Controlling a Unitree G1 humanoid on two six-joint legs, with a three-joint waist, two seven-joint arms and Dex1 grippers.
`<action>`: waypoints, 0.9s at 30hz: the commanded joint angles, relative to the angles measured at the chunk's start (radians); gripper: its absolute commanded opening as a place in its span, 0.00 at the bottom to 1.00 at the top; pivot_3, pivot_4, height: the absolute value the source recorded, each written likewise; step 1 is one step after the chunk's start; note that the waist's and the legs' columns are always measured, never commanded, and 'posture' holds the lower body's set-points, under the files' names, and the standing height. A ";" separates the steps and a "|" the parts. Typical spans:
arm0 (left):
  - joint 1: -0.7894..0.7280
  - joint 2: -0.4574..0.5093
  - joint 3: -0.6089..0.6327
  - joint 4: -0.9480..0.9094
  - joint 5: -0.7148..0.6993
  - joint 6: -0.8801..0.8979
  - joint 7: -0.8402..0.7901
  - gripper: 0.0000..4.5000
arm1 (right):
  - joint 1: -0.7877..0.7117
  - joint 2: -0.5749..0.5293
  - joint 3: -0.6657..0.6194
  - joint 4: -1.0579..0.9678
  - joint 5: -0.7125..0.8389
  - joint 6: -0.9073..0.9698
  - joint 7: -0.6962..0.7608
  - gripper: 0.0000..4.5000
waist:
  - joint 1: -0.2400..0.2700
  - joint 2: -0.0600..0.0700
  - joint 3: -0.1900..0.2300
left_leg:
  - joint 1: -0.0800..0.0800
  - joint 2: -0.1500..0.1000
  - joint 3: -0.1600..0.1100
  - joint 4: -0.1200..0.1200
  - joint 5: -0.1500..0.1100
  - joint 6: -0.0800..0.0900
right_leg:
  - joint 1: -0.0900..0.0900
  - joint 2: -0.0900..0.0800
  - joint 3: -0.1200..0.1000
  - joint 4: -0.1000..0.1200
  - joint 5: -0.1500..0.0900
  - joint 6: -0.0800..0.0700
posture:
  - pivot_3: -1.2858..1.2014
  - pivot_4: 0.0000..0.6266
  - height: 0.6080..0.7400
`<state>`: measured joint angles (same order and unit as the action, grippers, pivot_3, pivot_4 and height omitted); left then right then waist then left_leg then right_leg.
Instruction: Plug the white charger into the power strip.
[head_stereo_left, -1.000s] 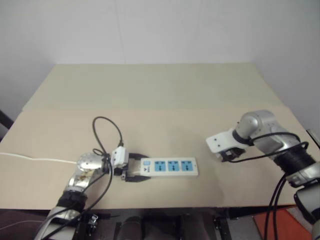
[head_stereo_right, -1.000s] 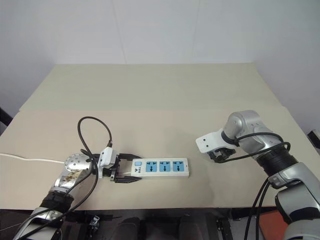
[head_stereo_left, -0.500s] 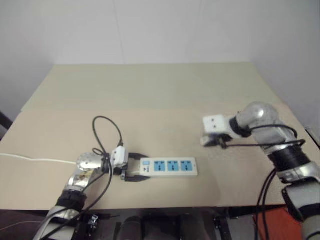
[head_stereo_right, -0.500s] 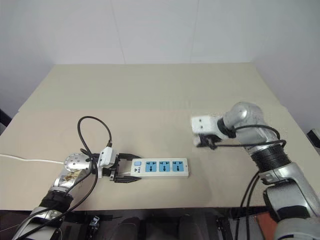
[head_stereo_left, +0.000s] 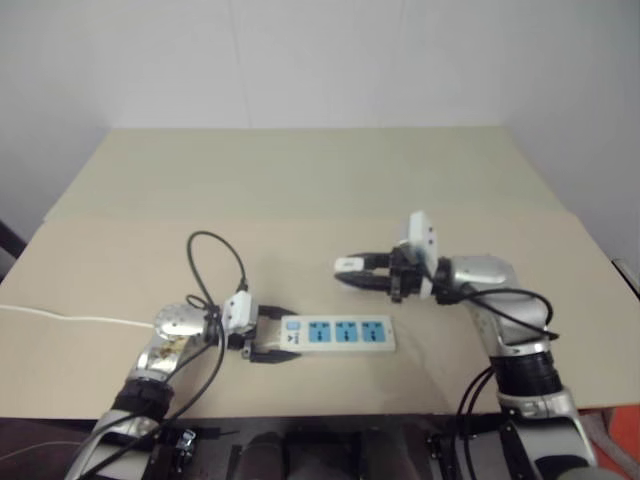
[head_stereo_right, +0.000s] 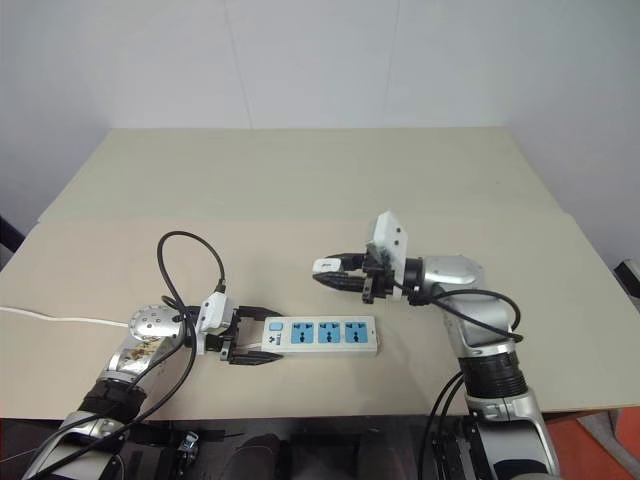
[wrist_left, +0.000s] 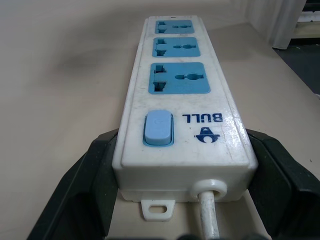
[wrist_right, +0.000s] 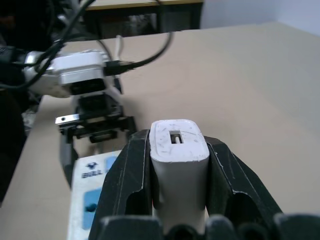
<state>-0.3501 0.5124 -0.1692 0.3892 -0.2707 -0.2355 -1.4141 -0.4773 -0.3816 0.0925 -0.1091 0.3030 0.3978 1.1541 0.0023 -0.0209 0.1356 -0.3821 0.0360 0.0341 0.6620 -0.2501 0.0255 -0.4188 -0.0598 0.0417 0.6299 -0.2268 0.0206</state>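
Observation:
The power strip (head_stereo_left: 345, 333) lies flat near the table's front edge, its three blue socket faces up. My left gripper (head_stereo_left: 268, 341) is shut on its switch end, and the left wrist view shows a black finger (wrist_left: 92, 170) on each side of the power strip (wrist_left: 182, 85). The white charger (head_stereo_right: 325, 265) hangs above the table just behind the strip. My right gripper (head_stereo_right: 330, 273) points left and is shut on it. In the right wrist view the white charger (wrist_right: 179, 150) sits upright between the black fingers (wrist_right: 131, 175), with the strip's switch end below and beyond.
The strip's thin white cord (head_stereo_left: 60, 318) runs off the tan table (head_stereo_left: 300, 190) at the left edge. A black cable (head_stereo_left: 215, 262) loops up from my left wrist. Open tabletop stretches behind and to the right of the strip.
My right arm has swung left and upward from the table's right side and turned to point left, bringing the charger over the area behind the strip. The left gripper and strip have not moved.

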 joint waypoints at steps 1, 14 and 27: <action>0.008 0.012 -0.021 0.004 0.038 0.019 0.010 0.73 | 0.012 0.032 0.039 -0.032 0.041 -0.038 -0.003 0.25 | -0.001 0.000 0.000 | 0.000 0.000 0.000 0.000 0.000 0.000 | 0.000 0.000 0.000 0.000 0.000 0.000 | 0.52 0.24 1.00; 0.009 0.019 -0.023 -0.009 0.037 0.037 0.011 0.73 | 0.040 0.095 0.134 0.096 0.000 -0.205 -0.036 0.25 | -0.002 0.000 0.000 | 0.000 0.000 0.000 0.000 0.000 0.000 | 0.000 0.000 0.000 0.000 0.000 0.000 | 0.52 0.24 1.00; 0.007 0.019 -0.026 -0.009 0.037 0.037 0.011 0.73 | 0.066 0.090 0.149 0.121 -0.003 -0.238 -0.041 0.25 | -0.002 0.000 0.000 | 0.000 0.000 0.000 0.000 0.000 0.000 | 0.000 0.000 0.000 0.000 0.000 0.000 | 0.52 0.24 1.00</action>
<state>-0.3501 0.5199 -0.1740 0.3746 -0.2708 -0.2115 -1.4087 -0.4119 -0.2940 0.2417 0.0299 0.2950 0.1853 1.1143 0.0002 -0.0214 0.1354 -0.3822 0.0361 0.0340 0.6621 -0.2501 0.0255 -0.4188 -0.0597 0.0416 0.6298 -0.2268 0.0206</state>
